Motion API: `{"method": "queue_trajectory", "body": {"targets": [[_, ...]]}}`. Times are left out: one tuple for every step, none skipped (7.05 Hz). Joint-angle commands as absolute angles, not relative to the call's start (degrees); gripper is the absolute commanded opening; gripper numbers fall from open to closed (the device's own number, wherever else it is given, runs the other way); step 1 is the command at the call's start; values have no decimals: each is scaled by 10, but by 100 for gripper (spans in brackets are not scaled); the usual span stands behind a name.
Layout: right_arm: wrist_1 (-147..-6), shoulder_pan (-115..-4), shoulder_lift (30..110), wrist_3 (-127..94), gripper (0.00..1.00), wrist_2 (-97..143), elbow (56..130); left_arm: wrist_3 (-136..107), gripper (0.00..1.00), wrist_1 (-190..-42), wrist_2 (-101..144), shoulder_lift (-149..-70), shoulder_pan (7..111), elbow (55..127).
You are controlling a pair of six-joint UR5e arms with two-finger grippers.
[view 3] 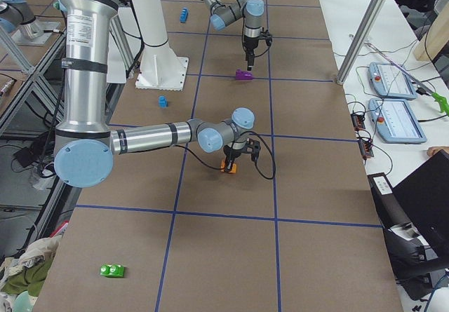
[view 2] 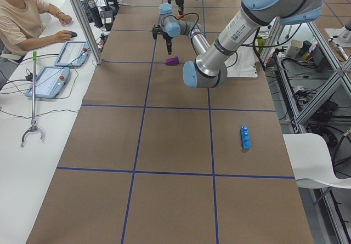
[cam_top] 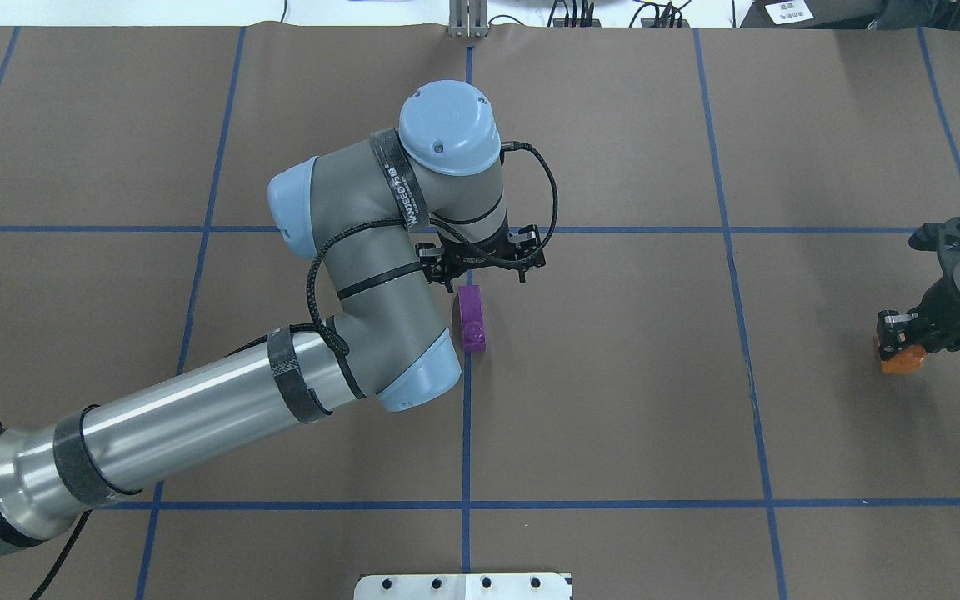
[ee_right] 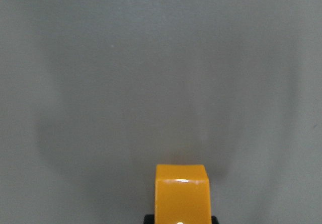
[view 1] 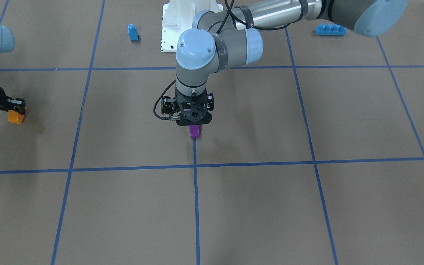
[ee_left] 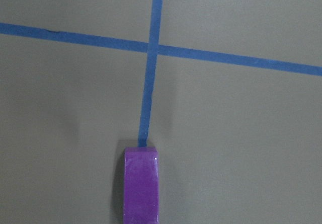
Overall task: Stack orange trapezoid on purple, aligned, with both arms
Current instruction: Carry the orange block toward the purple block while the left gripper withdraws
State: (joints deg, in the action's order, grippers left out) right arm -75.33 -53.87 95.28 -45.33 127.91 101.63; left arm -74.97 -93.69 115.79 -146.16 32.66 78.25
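The purple block [view 1: 194, 131] lies on the table on the centre blue tape line, also in the overhead view [cam_top: 472, 321] and low in the left wrist view [ee_left: 143, 183]. My left gripper [view 1: 194, 124] hangs straight above it, jaws apart, not holding it. The orange trapezoid [view 1: 16, 117] is at the table's end on my right side, close to the surface. My right gripper [view 1: 17, 109] is shut on it. It shows in the overhead view [cam_top: 902, 358] and fills the bottom of the right wrist view [ee_right: 182, 194].
A blue single-stud block [view 1: 133, 32] and a blue four-stud brick [view 1: 330, 29] sit near the robot's white base plate [view 1: 171, 36]. A green block [view 3: 112, 270] lies at the right end. An operator [view 2: 22, 19] sits beside the table.
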Motion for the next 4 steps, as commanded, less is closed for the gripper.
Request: {"method": "queue_trajectory", "body": {"targets": [[-760, -535, 939, -554, 0, 1274, 1119, -747, 100, -936, 1164, -1419, 343, 848], [-762, -523, 879, -607, 0, 1267, 1115, -741, 100, -936, 1163, -1342, 349, 931], [-775, -493, 829, -656, 0, 1233, 1115, -735, 100, -936, 1164, -1266, 363, 1001], [-832, -438, 755, -697, 0, 1214, 1115, -681, 100, -935, 1165, -1206, 379, 1045]]}}
